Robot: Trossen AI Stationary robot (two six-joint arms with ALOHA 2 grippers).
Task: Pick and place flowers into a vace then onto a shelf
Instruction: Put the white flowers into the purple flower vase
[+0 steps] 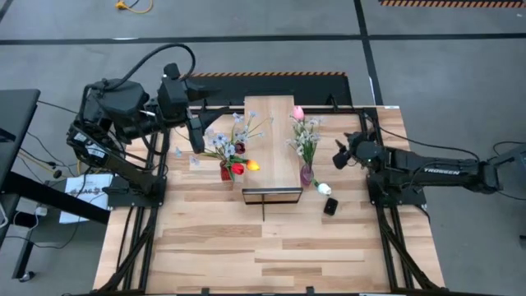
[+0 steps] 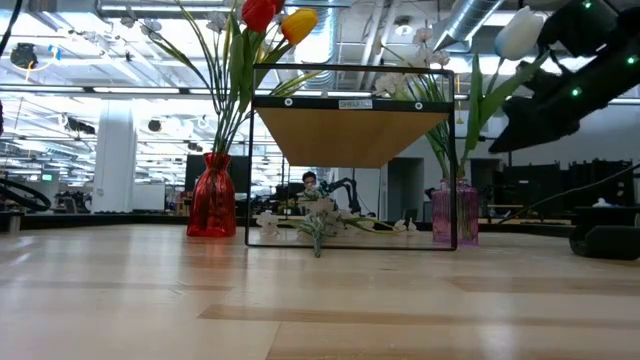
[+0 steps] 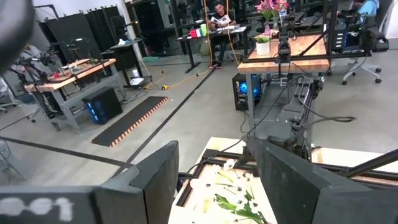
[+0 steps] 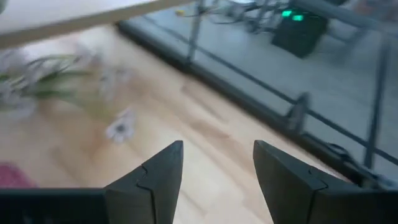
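I see the shelf (image 1: 273, 152) mid-tabletop (image 1: 246, 247). A red vase (image 1: 226, 172) with red and yellow flowers (image 1: 244, 166) stands at its left side, a pink vase (image 1: 306, 174) with sprays at its right. A white tulip (image 1: 323, 188) leans out of the pink vase, and a small black object (image 1: 329, 206) lies near the shelf's front right corner. Left end effector (image 3: 214, 180) hangs over the left bouquet, fingers apart, empty. Right end effector (image 4: 217, 171) sits right of the pink vase, parted, empty. The front half of the tabletop lies open.

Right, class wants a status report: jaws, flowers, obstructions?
Left gripper and right gripper: jaws open, empty. Flowers in red vase and pink vase, both beside shelf. Nothing obstructing.
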